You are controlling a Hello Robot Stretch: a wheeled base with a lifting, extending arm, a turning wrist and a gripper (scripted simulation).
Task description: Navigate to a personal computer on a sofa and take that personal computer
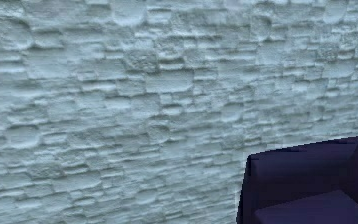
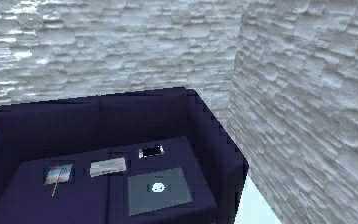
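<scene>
A dark navy sofa [image 2: 137, 115] stands against a pale stone wall in the arm side view. On its seat lies a flat grey slab with a light round mark, which looks like a closed personal computer [image 2: 159, 190], near the seat's front right. In the forward view the same sofa's corner [image 1: 307, 175] shows at the lower right.
Three small flat things lie on the seat behind the computer: a striped one [image 2: 59, 174], a pale boxy one [image 2: 108, 167] and a dark one with a light rim [image 2: 151, 152]. Rough stone walls [image 1: 137, 100] stand close ahead and beside the sofa [image 2: 307, 100]. A strip of pale floor [image 2: 252, 208] lies beside the sofa's arm.
</scene>
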